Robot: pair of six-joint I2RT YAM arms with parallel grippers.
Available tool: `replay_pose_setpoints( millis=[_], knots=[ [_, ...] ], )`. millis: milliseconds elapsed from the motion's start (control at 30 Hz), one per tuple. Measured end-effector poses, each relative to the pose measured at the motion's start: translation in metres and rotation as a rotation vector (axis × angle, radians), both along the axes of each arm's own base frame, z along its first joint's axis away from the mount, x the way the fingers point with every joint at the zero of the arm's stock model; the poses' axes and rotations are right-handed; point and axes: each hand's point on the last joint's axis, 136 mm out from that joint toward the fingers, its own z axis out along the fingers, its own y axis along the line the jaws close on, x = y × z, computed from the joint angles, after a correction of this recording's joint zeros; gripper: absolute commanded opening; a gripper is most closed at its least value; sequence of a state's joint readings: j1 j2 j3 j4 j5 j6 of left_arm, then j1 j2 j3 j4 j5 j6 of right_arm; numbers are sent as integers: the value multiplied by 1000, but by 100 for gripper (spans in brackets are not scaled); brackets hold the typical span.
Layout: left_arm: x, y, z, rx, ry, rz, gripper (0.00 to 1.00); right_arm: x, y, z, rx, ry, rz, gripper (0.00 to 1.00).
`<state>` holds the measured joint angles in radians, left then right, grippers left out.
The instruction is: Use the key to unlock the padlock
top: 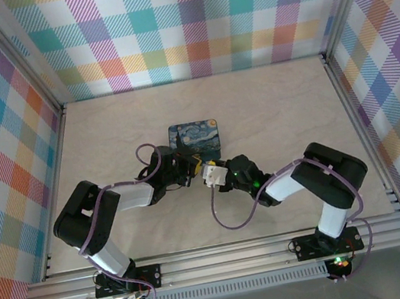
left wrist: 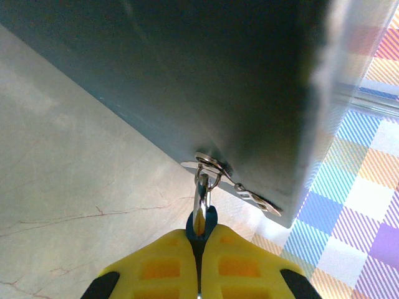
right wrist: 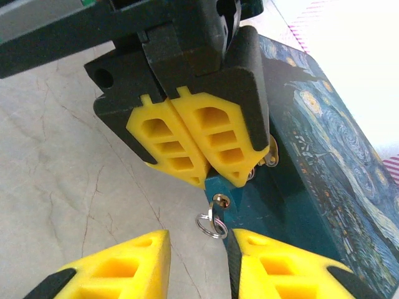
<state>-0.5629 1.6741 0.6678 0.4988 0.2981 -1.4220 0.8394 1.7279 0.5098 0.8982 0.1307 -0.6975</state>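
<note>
Two fingers of the left gripper pinch the padlock tight, so the right gripper, open and empty, should close squarely on the key just ahead of its fingertips before twisting.

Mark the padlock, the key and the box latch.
padlock (left wrist: 201, 190): left wrist view, on the silvery shackle.
key (right wrist: 218, 202): right wrist view, on the head above its ring.
latch (left wrist: 252, 197): left wrist view, on the flat plate.
</note>
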Motion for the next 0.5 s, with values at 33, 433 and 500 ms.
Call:
replay_pose_setpoints(
  millis=[33, 433, 500],
  knots=[
    [0, 0, 0, 0, 0, 0, 0, 1, 1, -1, -1, 1, 0, 31],
    [0, 0, 0, 0, 0, -1, 0, 9, 8, 1, 14, -16, -7, 17],
    [0, 0, 0, 2, 1, 1, 0, 10, 9, 2, 16, -19, -11, 11]
  ],
)
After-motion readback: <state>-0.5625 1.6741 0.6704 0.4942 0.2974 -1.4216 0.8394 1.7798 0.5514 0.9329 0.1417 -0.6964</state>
